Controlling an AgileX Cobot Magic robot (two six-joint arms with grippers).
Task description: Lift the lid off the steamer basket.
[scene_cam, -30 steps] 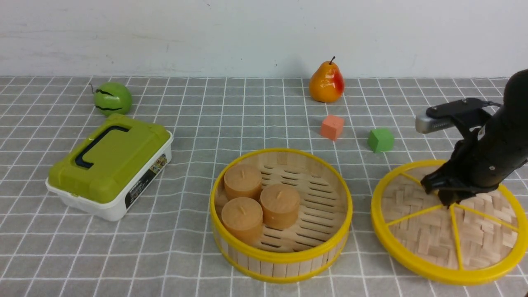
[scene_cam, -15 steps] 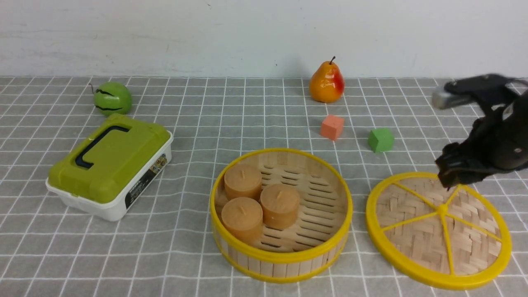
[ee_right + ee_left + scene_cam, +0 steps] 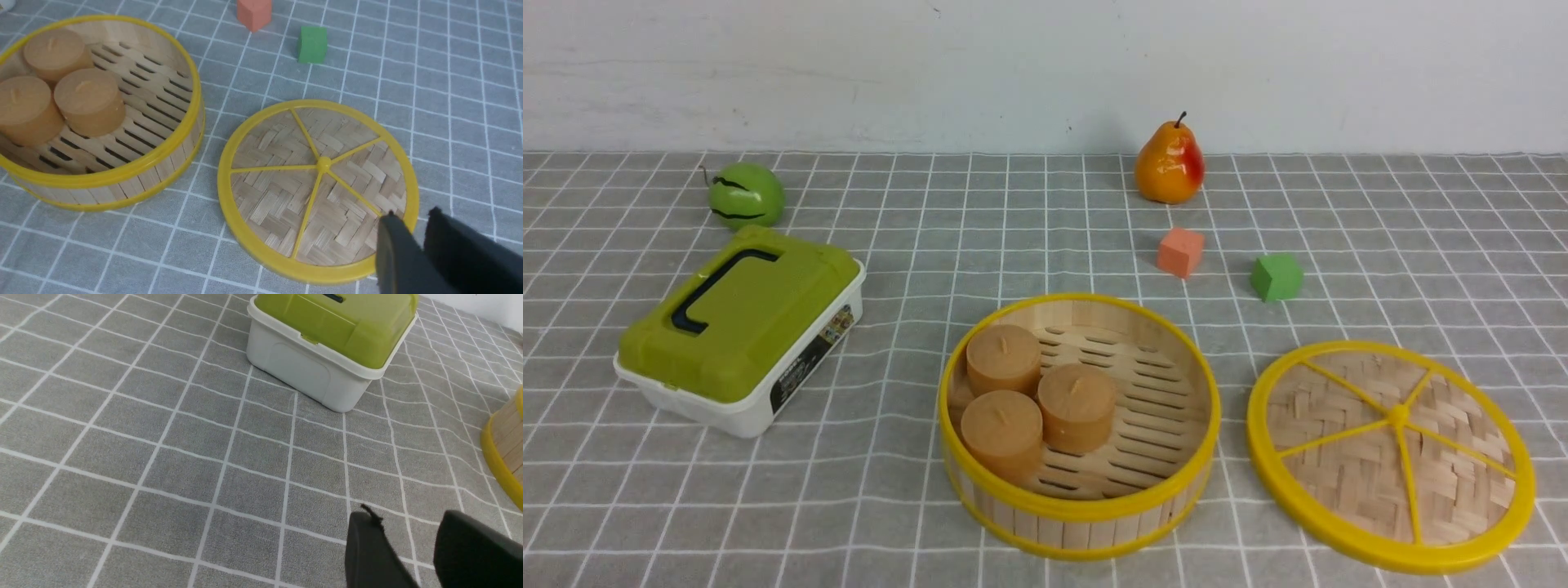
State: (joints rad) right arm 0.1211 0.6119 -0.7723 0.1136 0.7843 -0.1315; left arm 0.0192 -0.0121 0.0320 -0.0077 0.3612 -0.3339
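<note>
Right gripper (image 3: 412, 213) held nothing. Its two dark fingers stood apart with a narrow strip of cloth showing between them. Only the finger ends entered the right wrist view, so the exact opening was hard to judge. Left gripper (image 3: 406, 515) was likewise empty, jaws slightly parted, above bare grid cloth (image 3: 1013, 245) near the green-lidded box (image 3: 739, 327). Neither arm appeared in the front view.

Position of task items:
- The lid (image 3: 1391, 455) lay flat on the cloth, spokes and centre knob facing up.
- The steamer basket (image 3: 1078, 523) stood open at centre, with three tan cylinders (image 3: 1076, 407) grouped on its slotted floor toward its left side.
- The lid lay on the basket's right, just beside it, with a thin band of cloth between the two yellow rims and no overlap.

Governing relation: the lid lay below and ahead of the right gripper, its near rim closest to the fingertips. The right arm was the nearer one, and the left was well apart from the lid. Being round, the lid offered no long axis; the knob was the main grasp feature.

Assessment: removal appeared complete. No further grasp seemed required, only parking of the arms.
</note>
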